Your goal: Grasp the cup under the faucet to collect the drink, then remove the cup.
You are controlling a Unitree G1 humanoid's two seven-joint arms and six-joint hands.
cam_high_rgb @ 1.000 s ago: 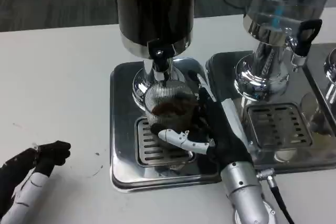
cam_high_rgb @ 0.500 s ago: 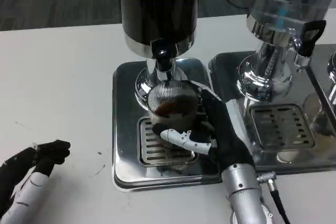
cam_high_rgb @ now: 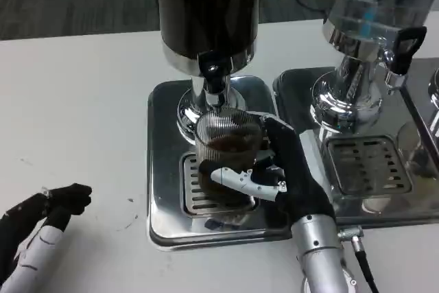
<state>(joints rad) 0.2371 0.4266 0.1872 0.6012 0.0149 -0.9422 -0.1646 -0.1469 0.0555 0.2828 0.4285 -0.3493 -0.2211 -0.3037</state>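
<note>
Head view: right robot hand (cam_high_rgb: pixel 278 173) wrapped around ribbed cup (cam_high_rgb: pixel 228 145) beneath faucet (cam_high_rgb: pixel 212 77); left robot hand (cam_high_rgb: pixel 48 217) curled, empty.

Light falls from overhead, even and fairly bright, so my white table (cam_high_rgb: pixel 82 94) reads as a flat pale grey with hardly any shadow on it. The glare gathers on metal: the steel drip tray (cam_high_rgb: pixel 164 162) mirrors dark and pale patches, and the chrome base of the neighbouring dispenser (cam_high_rgb: pixel 346 97) throws hard white highlights. The dark dispenser tank (cam_high_rgb: pixel 208 12) above swallows light and shows little detail. My right hand (cam_high_rgb: pixel 278 176) casts a soft, short shadow onto the tray. The ribbed glass cup (cam_high_rgb: pixel 226 152) I hold looks slightly smeared, its edges soft. My left hand (cam_high_rgb: pixel 41 228) at the lower corner is a little blurred. The whole picture is grainy and low in sharpness.
</note>
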